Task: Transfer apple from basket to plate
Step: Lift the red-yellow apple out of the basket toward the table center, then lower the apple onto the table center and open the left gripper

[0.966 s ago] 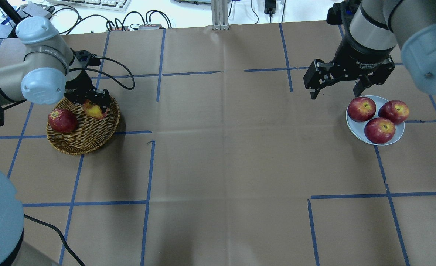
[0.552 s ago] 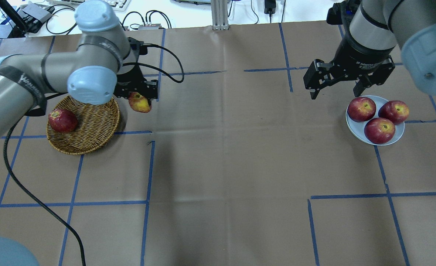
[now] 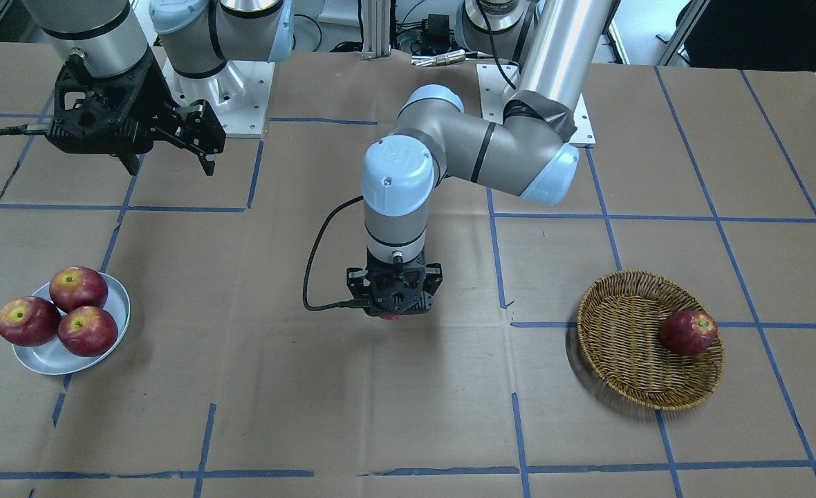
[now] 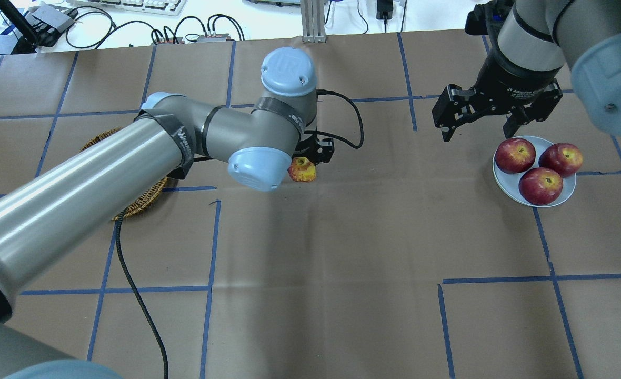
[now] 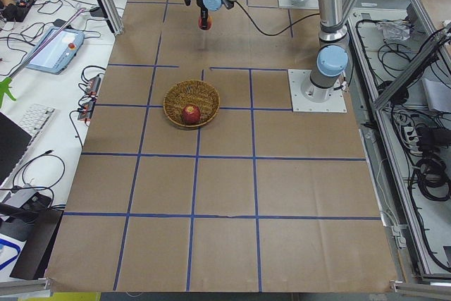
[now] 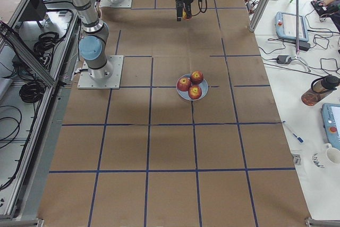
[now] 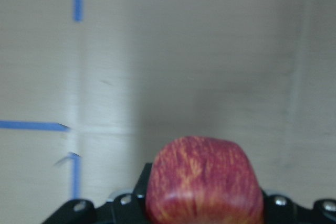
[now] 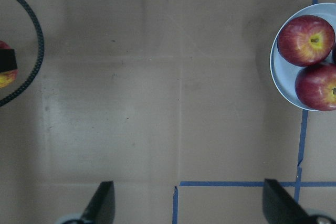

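The apple (image 4: 302, 170), streaky pinkish-red with a wide yellow patch, is held in my left gripper (image 4: 306, 162) above the middle of the table. It fills the bottom of the left wrist view (image 7: 205, 182). In the front-facing view only a red sliver of it (image 3: 392, 317) shows under that gripper (image 3: 394, 308). The wicker basket (image 3: 622, 332) holds one dark red apple (image 3: 688, 332); my left arm hides most of it in the overhead view. The white plate (image 4: 504, 183) holds three dark red apples. My right gripper (image 4: 481, 126) is open and empty, behind the plate.
The left arm's black cable (image 4: 350, 118) loops over the table behind the gripper. Blue tape lines grid the brown paper. Bare paper lies between the held apple and the plate (image 3: 48, 363). Keyboards and cables lie past the far edge.
My left arm has lifted the streaky apple out of the basket and carried it right, to the table's middle. The right arm and the plate's apples have not moved.
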